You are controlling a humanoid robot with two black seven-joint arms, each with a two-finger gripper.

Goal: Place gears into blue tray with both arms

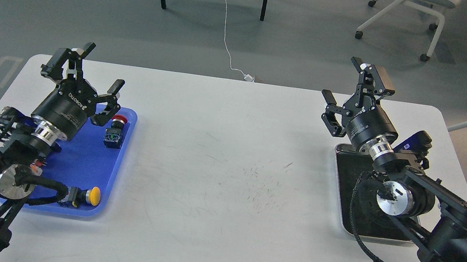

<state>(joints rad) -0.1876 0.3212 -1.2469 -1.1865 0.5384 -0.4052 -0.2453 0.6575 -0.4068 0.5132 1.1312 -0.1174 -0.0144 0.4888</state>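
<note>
The blue tray (90, 161) lies at the table's left side, partly under my left arm. My left gripper (98, 67) hovers over the tray's far end, tilted up and open, with nothing between its fingers. At the right, my right gripper (344, 81) is raised above the far end of a silver tray with black lining (340, 196), also open and empty. I cannot make out any gears; the dark lining and my right arm hide much of the silver tray's inside.
On the blue tray sit a push-button switch with a red cap (116, 129) and one with a yellow cap (89, 196). The white table (228, 171) spans between the trays. Table legs, a cable and office chairs stand on the floor behind.
</note>
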